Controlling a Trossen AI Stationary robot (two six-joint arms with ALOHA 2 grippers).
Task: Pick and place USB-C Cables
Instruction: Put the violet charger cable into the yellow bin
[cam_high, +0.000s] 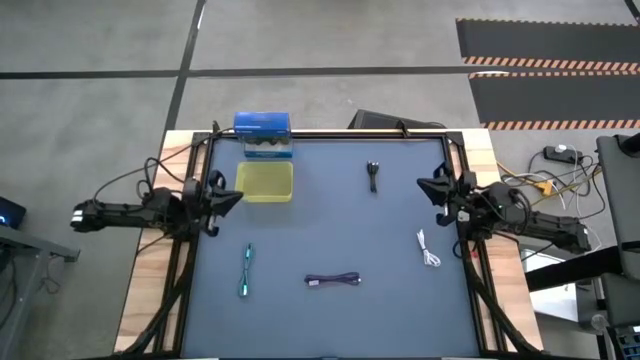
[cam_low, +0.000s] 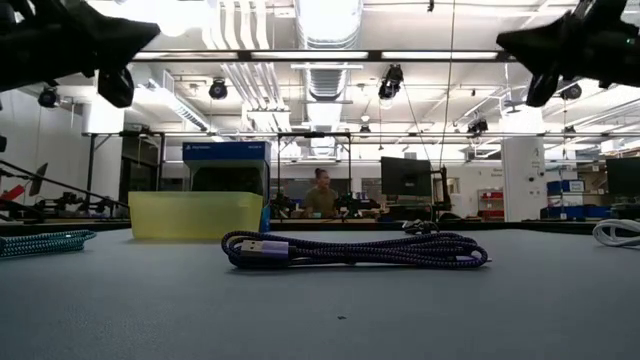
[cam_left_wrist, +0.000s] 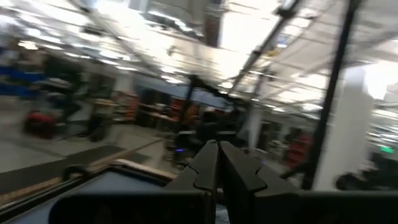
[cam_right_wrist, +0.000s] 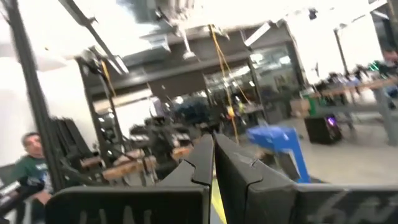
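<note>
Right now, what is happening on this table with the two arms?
Nothing is being handled yet. The left gripper and the right gripper are both shut and empty, at the table's two sides. Four cables lie loose on the mat: teal cable, purple cable, white cable, black cable. The yellow bin near the back edge looks empty.

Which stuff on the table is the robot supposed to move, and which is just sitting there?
For the job:
teal cable
purple cable
black cable
white cable

Maybe for dropping them in, can't be sure:
yellow tub

Just there:
blue box

Both grippers wait shut at the table's sides.
</note>
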